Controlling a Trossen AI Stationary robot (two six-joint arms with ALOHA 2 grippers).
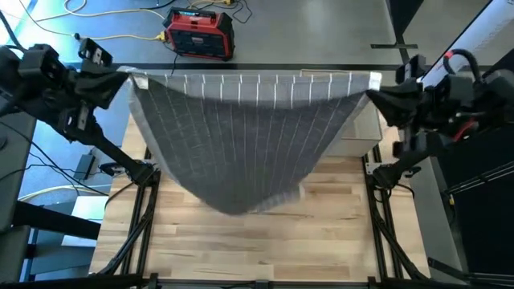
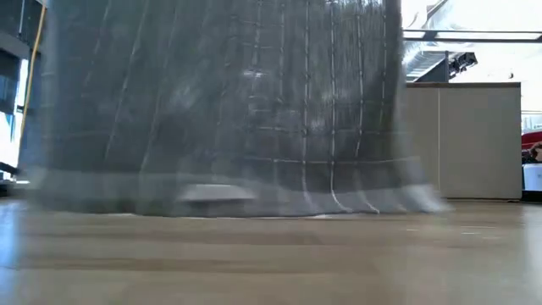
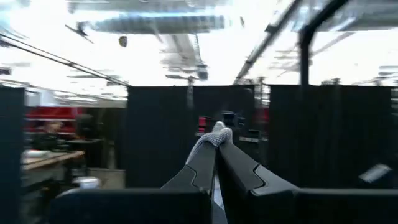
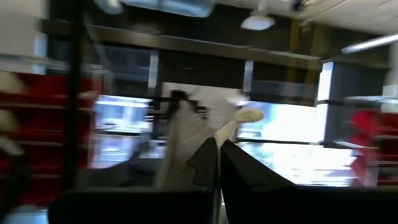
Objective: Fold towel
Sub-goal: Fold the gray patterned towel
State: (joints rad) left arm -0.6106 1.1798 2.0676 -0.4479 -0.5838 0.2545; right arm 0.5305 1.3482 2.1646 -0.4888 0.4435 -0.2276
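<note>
the towel [image 1: 249, 136] is a grey cloth with thin pale lines running across it in a grid, and a lighter striped band along its top edge. it hangs stretched in the air above the wooden table [image 1: 265, 249], held by its two upper corners, one on each side. between those corners the top edge runs nearly straight, and the body of the cloth sags down in a broad curve toward the middle of the table. in the low view the towel [image 2: 229, 110] fills most of the picture like a curtain, and its bottom hem sits right at the tabletop [image 2: 271, 254]; whether it touches the wood or hangs just above it cannot be told.

the left gripper [image 1: 128, 78] is at the towel's left upper corner, its fingers pressed together on the cloth. in the left wrist view the two dark fingers [image 3: 202, 165] meet with a small bunch of grey fabric [image 3: 214, 135] pinched at their tips. the right gripper [image 1: 373, 92] is clamped the same way on the right upper corner; in the right wrist view a pale tuft of cloth [image 4: 239, 121] sticks out from between its closed fingers [image 4: 208, 163].

beyond the far edge of the table, on the floor, stands a red and black box [image 1: 199, 34] with yellow cable [image 1: 120, 36] trailing near it.
</note>
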